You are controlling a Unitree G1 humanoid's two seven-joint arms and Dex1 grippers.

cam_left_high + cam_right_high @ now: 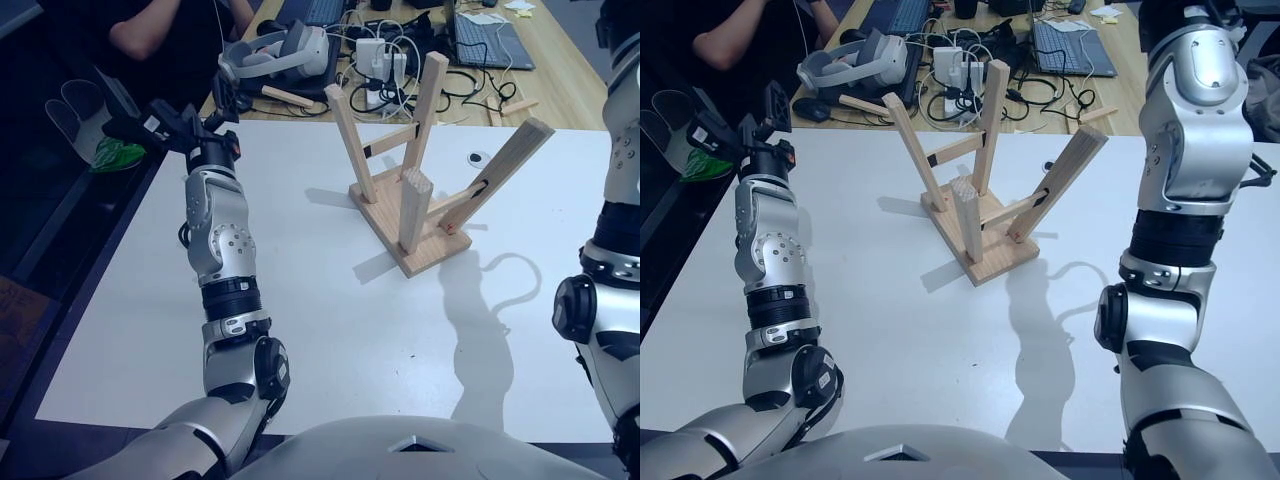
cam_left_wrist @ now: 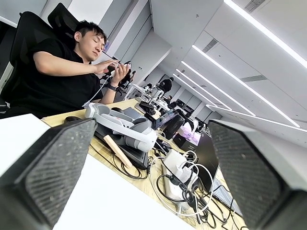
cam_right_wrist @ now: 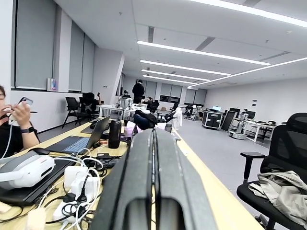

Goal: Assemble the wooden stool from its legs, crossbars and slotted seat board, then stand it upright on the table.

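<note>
The white counter (image 1: 300, 330) carries the stool (image 1: 412, 215) upside down near its middle, seat board (image 1: 432, 255) flat on the surface and legs (image 1: 350, 140) pointing up. Farther back, over the counter's far left edge, the left gripper (image 1: 180, 118) hangs with its pads (image 2: 53, 175) spread wide, well apart from the stool. The right gripper (image 3: 154, 182) has its fingers (image 3: 134, 191) pressed together, holding nothing.

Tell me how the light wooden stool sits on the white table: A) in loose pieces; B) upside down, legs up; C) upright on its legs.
B: the light wooden stool has its flat seat board on the white table and its legs point up.
</note>
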